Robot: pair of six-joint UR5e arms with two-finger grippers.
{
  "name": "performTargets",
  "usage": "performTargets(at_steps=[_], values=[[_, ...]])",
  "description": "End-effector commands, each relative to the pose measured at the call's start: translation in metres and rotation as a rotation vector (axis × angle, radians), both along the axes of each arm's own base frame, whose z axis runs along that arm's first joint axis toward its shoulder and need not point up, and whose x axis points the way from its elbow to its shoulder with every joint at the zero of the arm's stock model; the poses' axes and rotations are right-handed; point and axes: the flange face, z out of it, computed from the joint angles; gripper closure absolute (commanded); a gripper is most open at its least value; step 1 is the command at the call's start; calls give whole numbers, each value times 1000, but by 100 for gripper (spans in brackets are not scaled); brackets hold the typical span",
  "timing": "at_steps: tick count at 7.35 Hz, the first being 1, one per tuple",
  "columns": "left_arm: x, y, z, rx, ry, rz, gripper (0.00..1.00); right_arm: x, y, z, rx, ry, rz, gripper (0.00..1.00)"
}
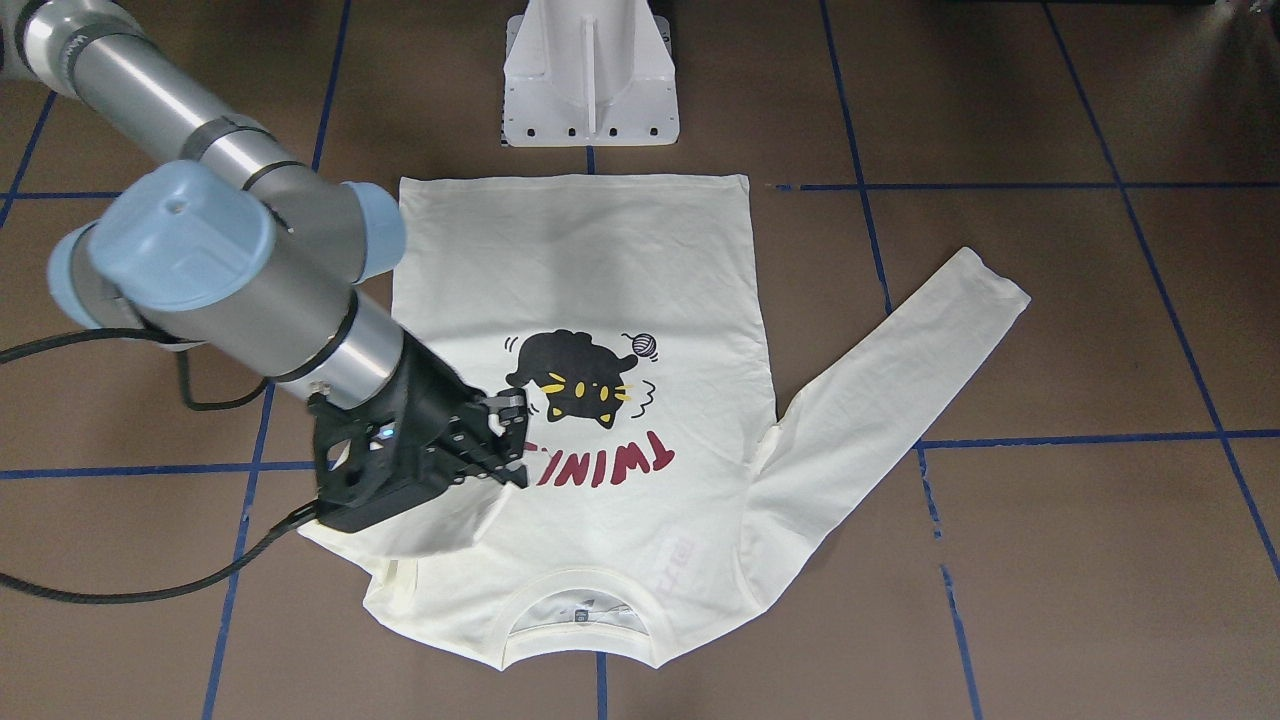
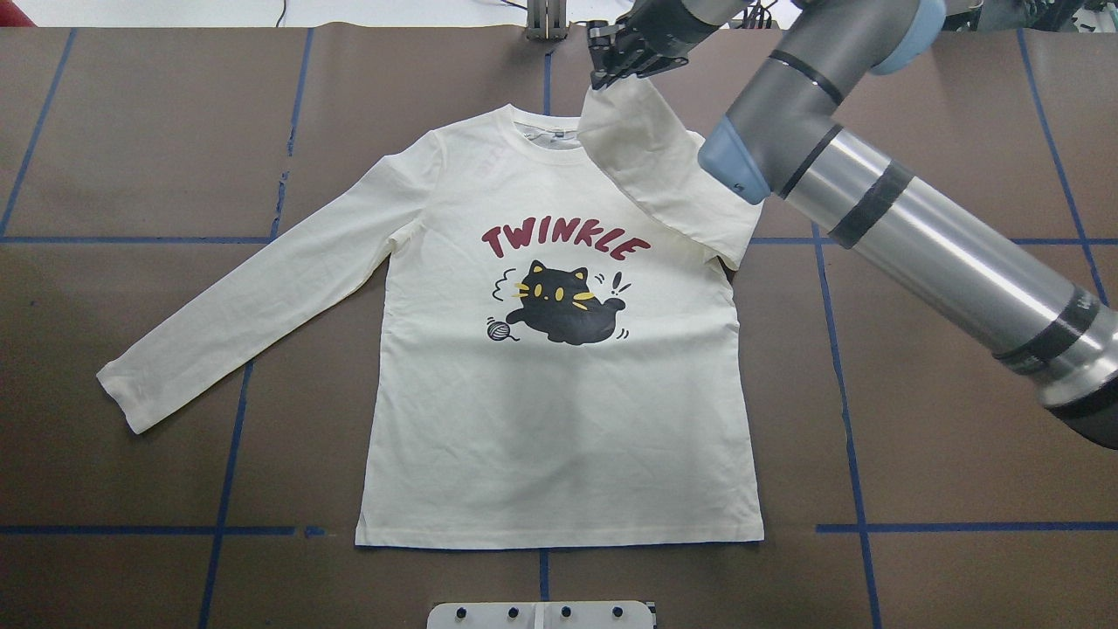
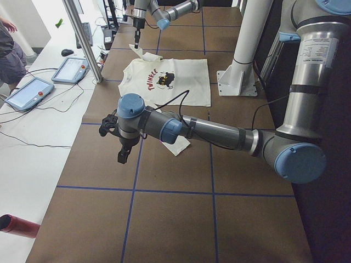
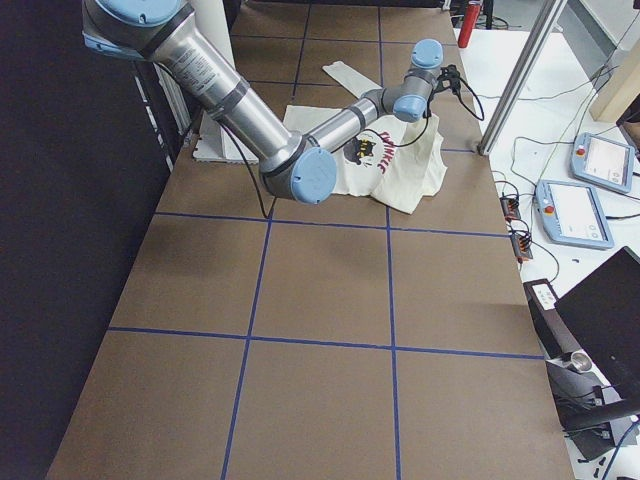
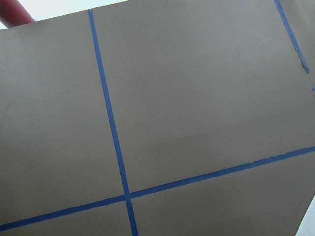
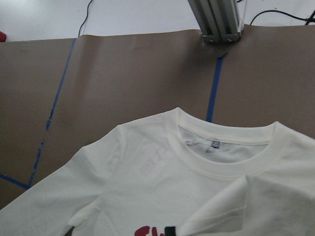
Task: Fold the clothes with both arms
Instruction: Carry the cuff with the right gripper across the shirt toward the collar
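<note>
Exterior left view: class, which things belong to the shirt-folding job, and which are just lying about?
Job: shirt, one sleeve held up by right claw; left claw, over bare table.
Lying about: white pedestal, tablets, red tube.

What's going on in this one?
The right end effector holds one sleeve of the shirt by the cuff, lifted near the collar. The shirt lies flat, print up, on the table, its other sleeve spread out. The left end effector hangs over bare table, away from the shirt; it's wide open.
</note>
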Motion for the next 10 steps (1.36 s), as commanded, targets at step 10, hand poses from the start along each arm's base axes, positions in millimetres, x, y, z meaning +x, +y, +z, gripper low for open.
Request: performTargets(at_steps=[10], values=[[2,-1,6,-11,-1,3,0,-161,154,-69,78,-238,26,63]])
